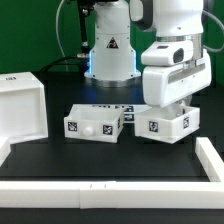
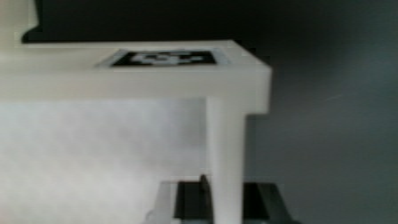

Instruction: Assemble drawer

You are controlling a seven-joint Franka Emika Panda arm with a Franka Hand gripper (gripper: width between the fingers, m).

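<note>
The large white cube-shaped case (image 1: 22, 108) stands at the exterior view's left, open side facing the middle. One small knobbed tray (image 1: 95, 124) lies in the middle of the black table with tags on its front. A second small tray (image 1: 165, 123) sits to its right under my gripper (image 1: 170, 103). In the wrist view my gripper (image 2: 226, 200) straddles this tray's thin upright wall (image 2: 228, 130), and the dark fingers (image 2: 263, 203) press on both sides of it. A square tag (image 2: 169, 57) shows on the tray's far rim. The jaws are shut on the wall.
A long low white border rail (image 1: 110, 170) runs along the front, with another at the right (image 1: 212, 155). The marker board (image 1: 112, 105) lies behind the trays. The robot base (image 1: 108, 50) stands at the back.
</note>
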